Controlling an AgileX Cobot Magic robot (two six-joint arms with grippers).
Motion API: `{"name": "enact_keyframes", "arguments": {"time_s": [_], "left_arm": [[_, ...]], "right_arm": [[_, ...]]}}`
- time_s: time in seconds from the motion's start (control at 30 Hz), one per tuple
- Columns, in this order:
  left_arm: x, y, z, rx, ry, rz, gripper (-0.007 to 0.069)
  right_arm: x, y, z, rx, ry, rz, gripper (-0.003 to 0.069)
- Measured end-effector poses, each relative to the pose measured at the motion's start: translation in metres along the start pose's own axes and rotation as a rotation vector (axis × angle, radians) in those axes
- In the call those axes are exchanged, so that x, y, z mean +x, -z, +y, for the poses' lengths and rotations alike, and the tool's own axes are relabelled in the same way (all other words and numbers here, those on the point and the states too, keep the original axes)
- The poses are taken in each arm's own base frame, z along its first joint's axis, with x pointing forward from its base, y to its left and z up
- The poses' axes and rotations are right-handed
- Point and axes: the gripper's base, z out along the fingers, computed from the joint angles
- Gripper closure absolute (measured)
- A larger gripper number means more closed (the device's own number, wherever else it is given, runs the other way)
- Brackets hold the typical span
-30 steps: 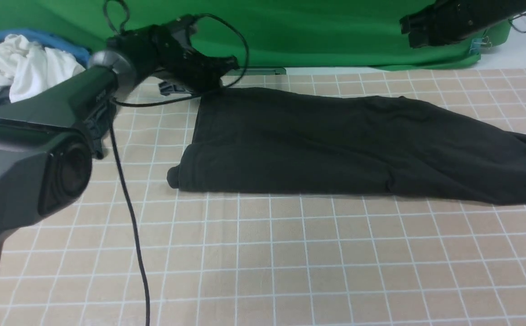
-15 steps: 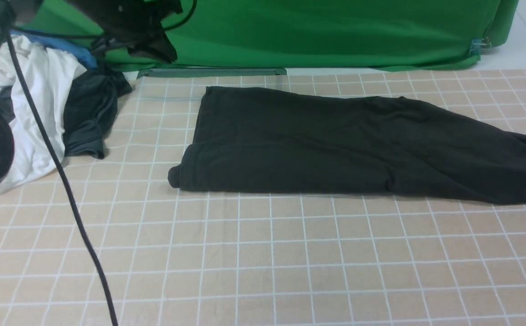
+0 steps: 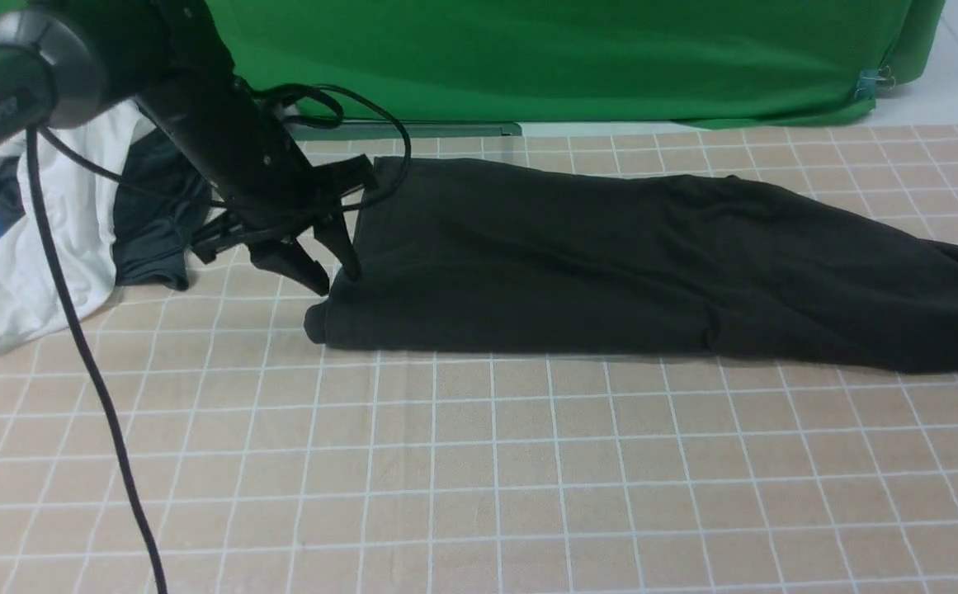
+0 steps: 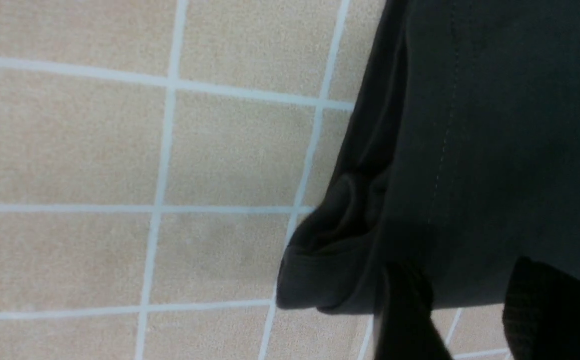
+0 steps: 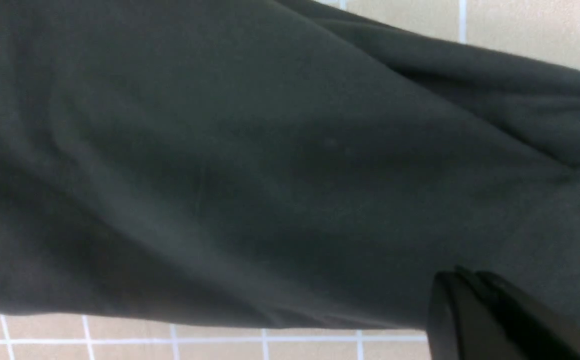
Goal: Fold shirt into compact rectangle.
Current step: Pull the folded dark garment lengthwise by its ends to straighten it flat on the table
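The black shirt (image 3: 627, 264) lies folded into a long band across the checked table, its right end running out of the front view. My left gripper (image 3: 334, 280) stands open at the shirt's near-left corner (image 4: 319, 280), one finger (image 4: 404, 310) above the corner fold and the other (image 4: 544, 310) over the cloth, with nothing gripped. My right gripper (image 5: 452, 282) is shut and empty, hovering above the shirt's (image 5: 270, 165) right part. It barely shows at the front view's right edge. No logo is visible.
A pile of white (image 3: 33, 239), dark grey (image 3: 153, 223) and blue clothes lies at the back left, just behind my left arm. A black cable (image 3: 91, 379) hangs down over the left of the table. A green backdrop (image 3: 569, 58) closes the far side.
My left arm has swung down from the back left to above the shirt's left end. The right arm has moved off toward the right edge. The shirt has not moved.
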Motion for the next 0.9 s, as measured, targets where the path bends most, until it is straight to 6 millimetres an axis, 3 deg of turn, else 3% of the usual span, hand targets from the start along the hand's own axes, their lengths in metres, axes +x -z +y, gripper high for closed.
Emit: {"name": "enact_keyframes", "arguments": {"time_s": [0.17,0.27,0.33,0.47,0.57,0.8,0.9], "left_arm": [[0.001,-0.008,0.000,-0.035,-0.020,0.011,0.0137],[0.000,-0.015,0.003,-0.049,-0.018,0.027,0.0064],[-0.001,-0.025,0.007,-0.058,-0.011,0.048,0.0032],[-0.002,-0.040,0.010,-0.045,0.011,0.082,0.0039],[-0.002,-0.045,0.010,-0.023,0.030,0.096,0.0115],[-0.002,-0.045,0.005,0.031,0.050,0.103,0.0502],[-0.002,-0.045,0.005,0.033,0.040,0.102,0.0512]], "right_arm": [[0.000,0.000,0.001,-0.004,0.000,0.000,0.0631],[0.000,-0.001,0.003,-0.007,0.004,-0.001,0.0631],[0.000,-0.001,0.007,-0.010,0.012,0.000,0.0631],[0.000,-0.002,0.012,-0.015,0.021,0.001,0.0631],[0.002,-0.002,0.013,-0.015,0.028,0.019,0.0631],[0.032,-0.004,-0.001,0.038,0.050,0.104,0.0622],[0.040,-0.014,-0.023,0.085,0.000,0.115,0.0557]]}}
